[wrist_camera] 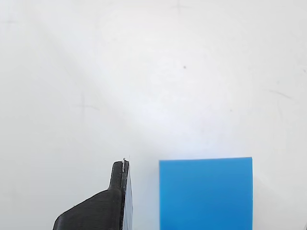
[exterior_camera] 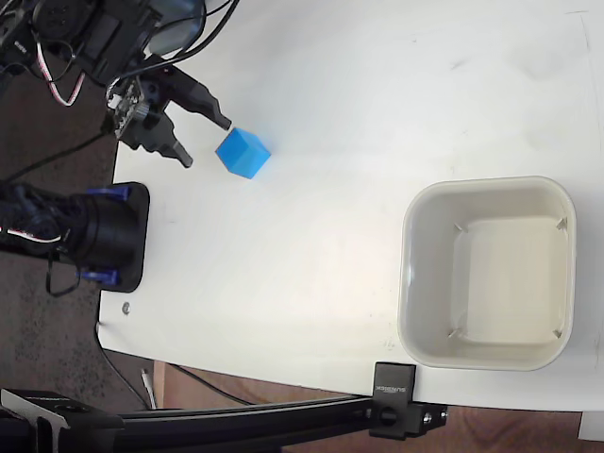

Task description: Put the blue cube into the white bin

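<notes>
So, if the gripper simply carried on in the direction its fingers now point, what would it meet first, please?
Most likely the blue cube, which sits just ahead of the open gripper. The wrist view shows it close beside one finger, not yet gripped. The height is hard to judge.

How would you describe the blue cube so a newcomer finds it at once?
In the fixed view, start at the white table and go to its upper left, far from the white bin at lower right. The blue cube sits there just off the open gripper tips. It is the only bright sky-blue, small solid block.
</notes>
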`<action>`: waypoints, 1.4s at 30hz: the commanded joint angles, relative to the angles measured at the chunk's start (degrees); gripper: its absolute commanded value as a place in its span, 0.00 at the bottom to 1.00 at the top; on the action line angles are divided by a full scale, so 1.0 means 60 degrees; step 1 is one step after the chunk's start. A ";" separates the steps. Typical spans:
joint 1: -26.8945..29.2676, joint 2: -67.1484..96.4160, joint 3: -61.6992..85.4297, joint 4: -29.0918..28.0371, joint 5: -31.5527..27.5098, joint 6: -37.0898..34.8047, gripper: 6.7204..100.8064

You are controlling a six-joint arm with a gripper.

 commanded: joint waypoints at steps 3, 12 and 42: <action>-0.0015 0.0000 -0.0293 -0.0264 -0.0103 0.0029 0.99; 0.0000 -0.0059 0.0132 -0.0864 -0.0103 0.0000 0.99; 0.0264 -0.0015 0.1289 -0.2227 -0.0264 -0.0146 0.89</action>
